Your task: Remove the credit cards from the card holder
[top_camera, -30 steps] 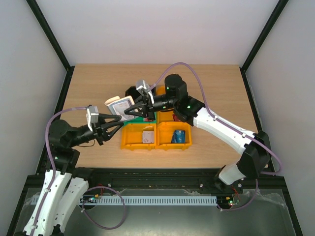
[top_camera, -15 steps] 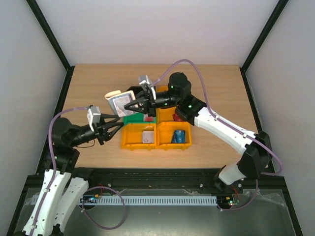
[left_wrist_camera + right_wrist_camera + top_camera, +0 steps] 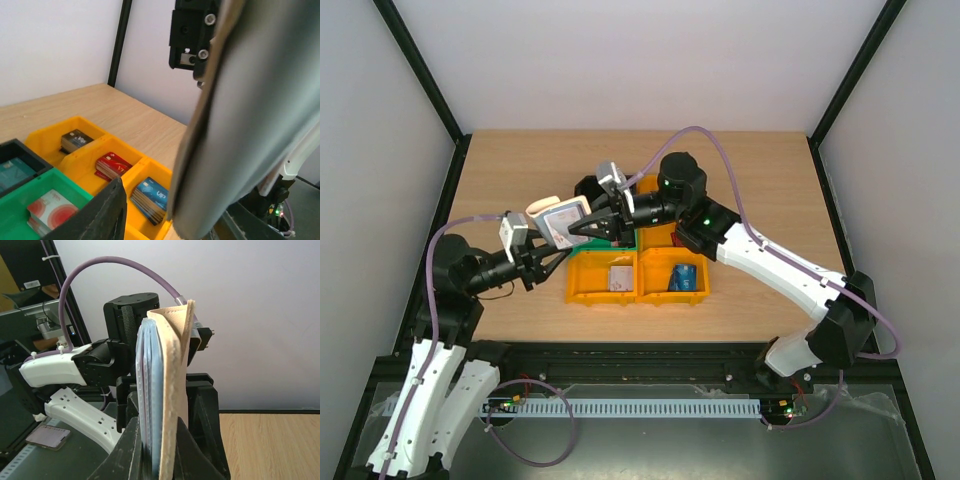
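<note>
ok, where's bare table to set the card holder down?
Bare table: the far strip between the back wall and the black bin; the right side past the orange bins, though the right arm hangs over part of it; the near strip before those bins. Crowded: centre-left, where left gripper and right gripper meet at the card holder.

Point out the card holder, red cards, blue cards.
card holder (image 3: 174, 390), right wrist view, tan flap.
red cards (image 3: 114, 164), left wrist view, top card.
blue cards (image 3: 152, 191), left wrist view, top card.
</note>
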